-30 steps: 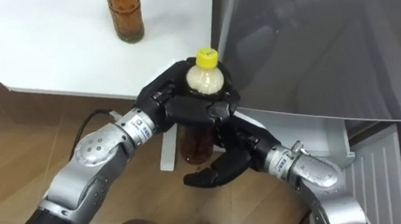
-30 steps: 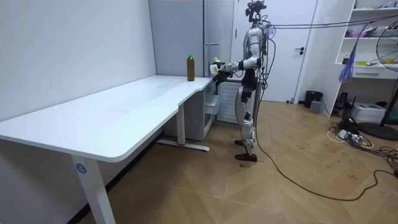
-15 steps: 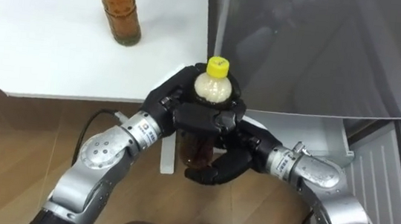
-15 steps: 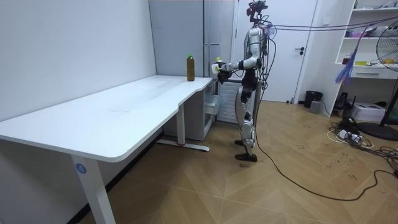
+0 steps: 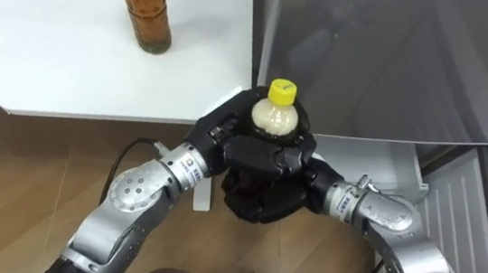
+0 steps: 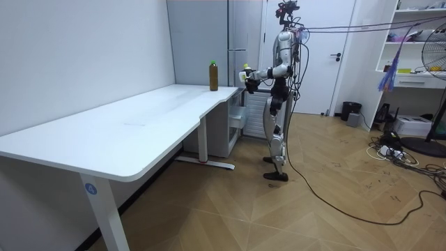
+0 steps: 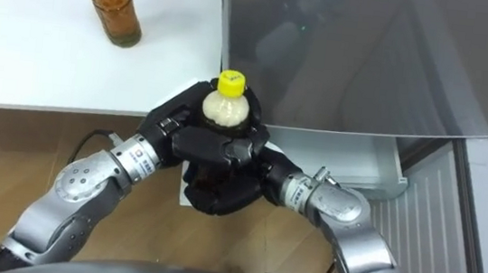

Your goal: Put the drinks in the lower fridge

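Observation:
A drink bottle (image 5: 275,119) with a yellow cap and pale neck is held upright in front of me, just off the table's corner beside the grey fridge (image 5: 397,62). My left hand (image 5: 225,144) is shut round its upper body. My right hand (image 5: 265,198) wraps it from below, and the curled fingers hide the bottle's lower half. A second bottle (image 5: 144,8) of amber drink stands on the white table (image 5: 44,52) at the far left. In the room view I stand at the table's far end, facing the fridge (image 6: 245,31), with the bottle (image 6: 245,68) held out in front.
A white open part (image 5: 378,161) of the fridge's lower section shows below its grey front. Wooden floor (image 5: 22,177) lies under the table edge. In the room view, shelves (image 6: 418,49) and a fan stand at the right, with cables on the floor.
My right hand has curled round the bottle's lower half. The bottle has moved a little right, toward the fridge. The left hand keeps its grip.

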You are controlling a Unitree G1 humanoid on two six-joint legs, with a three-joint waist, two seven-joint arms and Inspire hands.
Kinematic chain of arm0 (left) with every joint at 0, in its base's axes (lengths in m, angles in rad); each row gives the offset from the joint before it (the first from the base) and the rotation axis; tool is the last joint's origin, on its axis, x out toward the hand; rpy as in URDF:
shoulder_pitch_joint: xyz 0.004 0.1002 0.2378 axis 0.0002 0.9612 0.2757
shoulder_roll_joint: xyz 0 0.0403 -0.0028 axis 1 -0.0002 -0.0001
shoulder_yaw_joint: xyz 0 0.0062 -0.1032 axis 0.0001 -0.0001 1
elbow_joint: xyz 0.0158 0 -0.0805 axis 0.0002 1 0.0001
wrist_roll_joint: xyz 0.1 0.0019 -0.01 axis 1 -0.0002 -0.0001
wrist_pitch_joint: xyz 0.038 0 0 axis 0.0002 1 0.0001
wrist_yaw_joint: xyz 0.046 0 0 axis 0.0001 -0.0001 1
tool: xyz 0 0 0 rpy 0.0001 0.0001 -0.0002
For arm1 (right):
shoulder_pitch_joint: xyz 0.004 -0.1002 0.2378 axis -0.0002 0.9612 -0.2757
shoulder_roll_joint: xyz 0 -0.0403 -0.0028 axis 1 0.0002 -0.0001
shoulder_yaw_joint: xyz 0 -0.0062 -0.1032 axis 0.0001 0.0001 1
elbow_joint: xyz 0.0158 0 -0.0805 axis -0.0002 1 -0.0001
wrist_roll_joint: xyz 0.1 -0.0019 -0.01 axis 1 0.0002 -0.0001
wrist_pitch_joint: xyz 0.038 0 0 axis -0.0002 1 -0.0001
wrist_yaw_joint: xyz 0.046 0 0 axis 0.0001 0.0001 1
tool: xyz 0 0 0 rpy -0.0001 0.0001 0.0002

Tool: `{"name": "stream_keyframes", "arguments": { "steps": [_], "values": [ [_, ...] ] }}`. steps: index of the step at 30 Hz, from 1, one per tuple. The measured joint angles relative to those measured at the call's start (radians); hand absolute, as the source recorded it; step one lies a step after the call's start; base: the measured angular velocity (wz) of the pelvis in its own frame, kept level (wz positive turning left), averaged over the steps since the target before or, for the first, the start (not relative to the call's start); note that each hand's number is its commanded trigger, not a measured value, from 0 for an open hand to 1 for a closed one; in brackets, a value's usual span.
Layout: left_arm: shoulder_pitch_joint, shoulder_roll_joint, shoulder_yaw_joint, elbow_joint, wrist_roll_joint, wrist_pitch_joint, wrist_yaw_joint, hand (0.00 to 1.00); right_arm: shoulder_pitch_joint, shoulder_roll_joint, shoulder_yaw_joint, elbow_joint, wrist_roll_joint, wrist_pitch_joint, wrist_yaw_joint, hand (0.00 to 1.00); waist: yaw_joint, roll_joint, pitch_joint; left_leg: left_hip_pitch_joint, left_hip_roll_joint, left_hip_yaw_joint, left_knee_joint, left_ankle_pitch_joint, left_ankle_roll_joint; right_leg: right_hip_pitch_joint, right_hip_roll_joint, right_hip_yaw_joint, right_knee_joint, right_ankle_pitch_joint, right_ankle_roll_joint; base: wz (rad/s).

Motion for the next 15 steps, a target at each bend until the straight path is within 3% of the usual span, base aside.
{"name": "stream_keyframes", "arguments": {
  "steps": [15],
  "values": [
    [0.000, 0.004, 0.008, -0.022, -0.009, -0.047, 0.032, 0.00, 0.002, -0.006, 0.029, 0.005, 0.099, 0.000, -0.010, 1.00, 0.001, -0.003, -0.0007, -0.010, 0.000, -0.002, 0.000, 0.000, 0.000, -0.012, 0.000, 0.001, 0.003, 0.000, 0.000, 0.00]
  ]
}}
